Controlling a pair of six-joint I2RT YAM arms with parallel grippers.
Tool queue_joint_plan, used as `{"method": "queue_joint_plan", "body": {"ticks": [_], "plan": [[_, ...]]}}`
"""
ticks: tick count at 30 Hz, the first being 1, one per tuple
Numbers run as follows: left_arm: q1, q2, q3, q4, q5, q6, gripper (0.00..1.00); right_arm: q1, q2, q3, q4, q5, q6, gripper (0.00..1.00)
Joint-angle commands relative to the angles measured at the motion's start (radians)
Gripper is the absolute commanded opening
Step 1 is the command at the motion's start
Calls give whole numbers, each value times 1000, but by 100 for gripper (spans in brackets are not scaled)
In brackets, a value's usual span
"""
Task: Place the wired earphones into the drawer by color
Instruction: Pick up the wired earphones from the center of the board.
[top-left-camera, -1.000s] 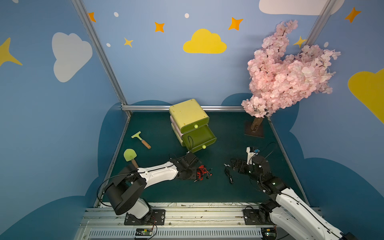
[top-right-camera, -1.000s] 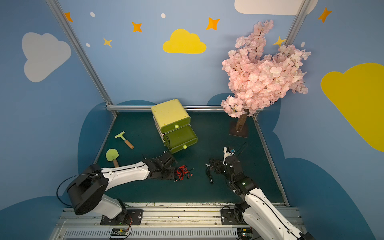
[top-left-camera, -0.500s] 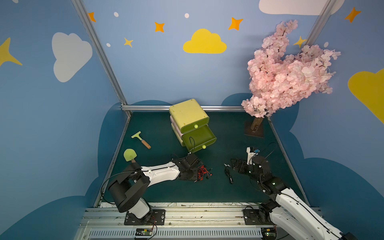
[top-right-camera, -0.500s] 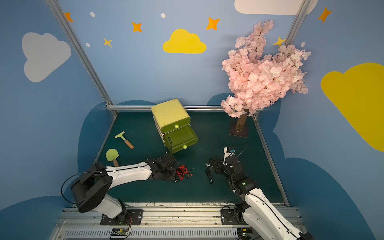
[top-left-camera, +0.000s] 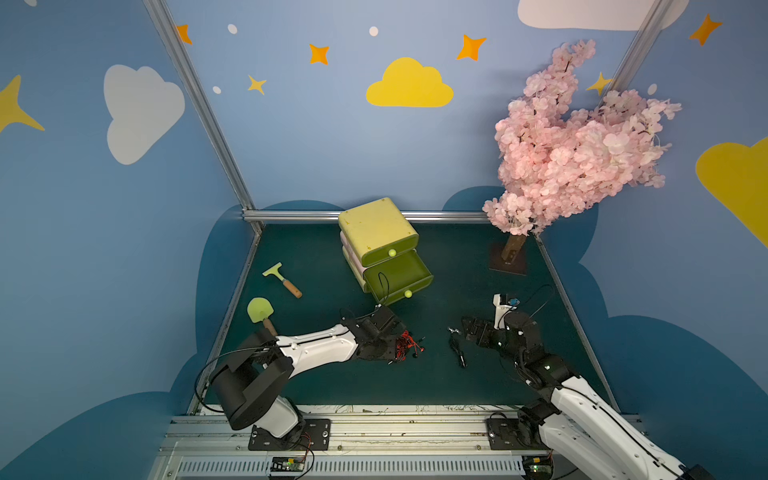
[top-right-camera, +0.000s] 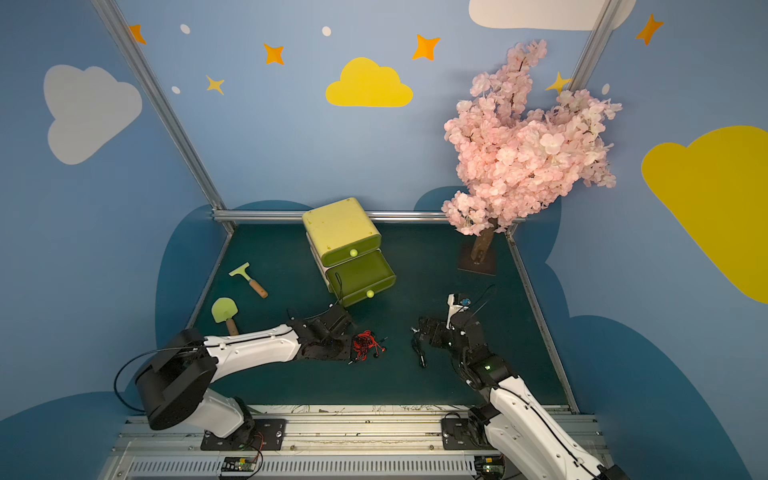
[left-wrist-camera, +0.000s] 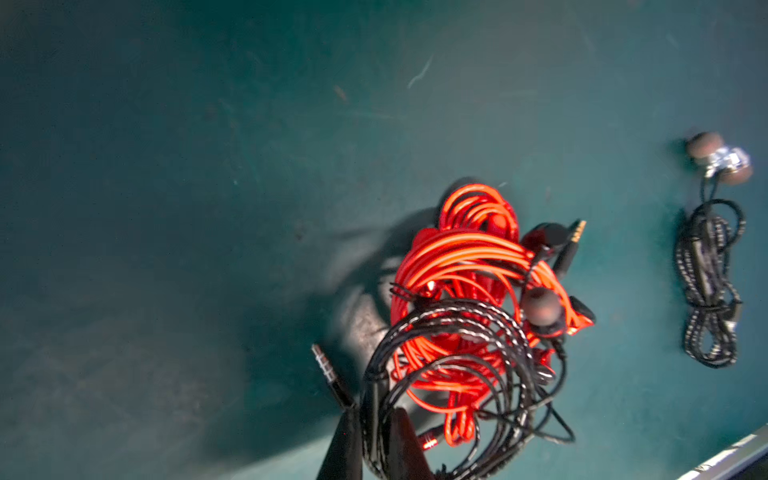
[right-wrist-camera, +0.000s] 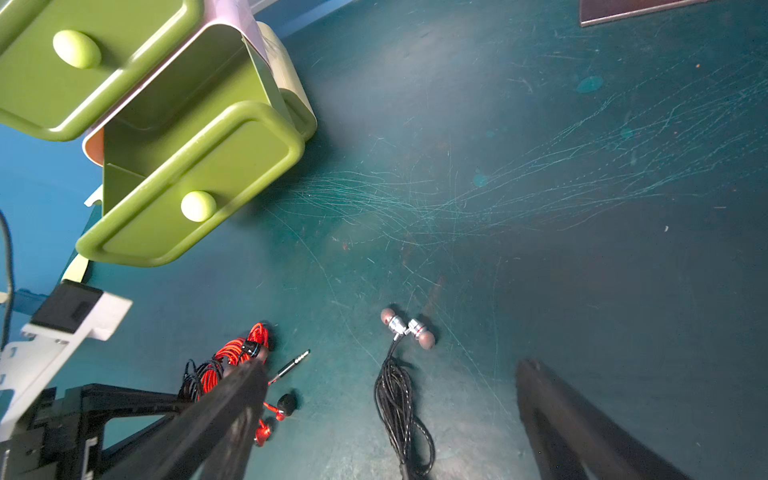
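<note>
1. Left gripper (left-wrist-camera: 376, 440) is pinched on the black earphones on top of the red ones (left-wrist-camera: 469, 316), low on the table (left-wrist-camera: 166, 208).
2. Right gripper (right-wrist-camera: 390, 415) is spread wide over the other black earphones (right-wrist-camera: 401, 411), probably lining up a grab.
3. Middle drawer (top-left-camera: 401, 272) sits open, ready for drop-off.

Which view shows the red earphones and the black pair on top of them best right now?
The left wrist view: the red and black pairs fill it, the left gripper closed on the black cable. In both top views they are a small tangle; the right wrist view shows them partly hidden behind a finger.

Three earphone bundles: one red, two black (top-left-camera: 457, 352). Three drawers (top-left-camera: 401, 274). Two toy tools (top-left-camera: 282, 280). One tree (top-left-camera: 573, 153).
</note>
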Motion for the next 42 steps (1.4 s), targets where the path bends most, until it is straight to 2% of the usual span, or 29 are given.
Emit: {"method": "queue_joint_plan", "body": {"ticks": [1, 26, 33, 42], "plan": [[-6, -44, 9, -31, -14, -5, 14, -5, -3, -7, 22, -2, -9, 98], [-9, -415, 37, -147, -135, 47, 12, -7, -20, -10, 19, -8, 3, 98], [0, -431, 87, -150, -150, 87, 12, -8, -30, -9, 14, -8, 5, 98], [60, -368, 216, -150, -136, 175, 12, -9, -34, -7, 19, -16, 5, 98]]}}
